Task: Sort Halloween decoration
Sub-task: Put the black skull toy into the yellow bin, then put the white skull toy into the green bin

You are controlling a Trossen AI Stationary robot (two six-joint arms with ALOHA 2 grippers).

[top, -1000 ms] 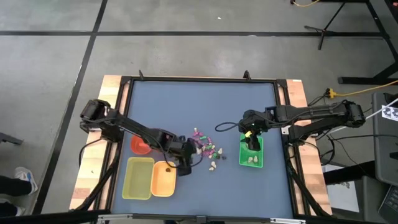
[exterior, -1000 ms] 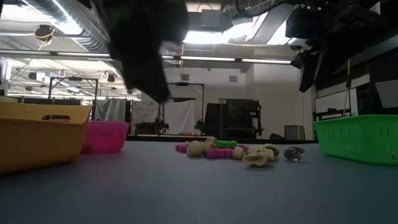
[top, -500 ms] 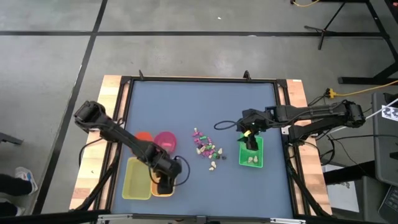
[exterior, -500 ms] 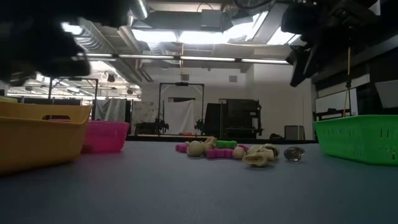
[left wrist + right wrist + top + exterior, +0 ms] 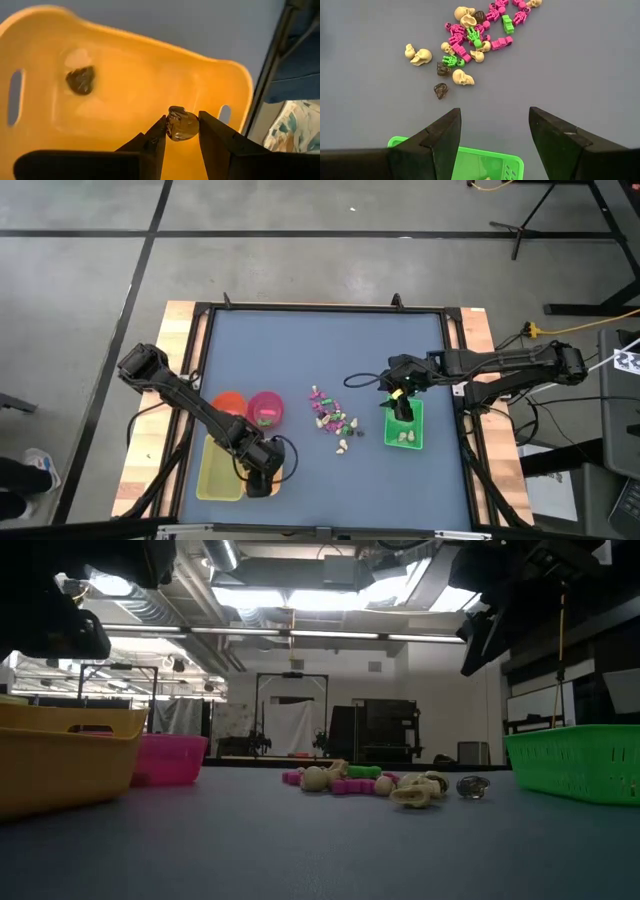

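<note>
That little dark translucent trinket (image 5: 182,123) looked hard, light and slick, so pinching it across its middle seemed the only safe hold. The left gripper (image 5: 181,131) had it clamped right over the orange tray (image 5: 125,75), where another dark one (image 5: 81,80) already lay. The right gripper (image 5: 494,131) hung wide apart above the green tray (image 5: 475,162), with the remaining pile (image 5: 470,35) on the table nearby.

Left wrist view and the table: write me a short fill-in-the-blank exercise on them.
1. The left gripper holds a dark trinket over the ____ tray.
2. The right gripper hovers at the ____ tray with its jaws open.
3. Loose trinkets lie between the pink bowl and the ____ tray.

Missing: orange; green; green
</note>
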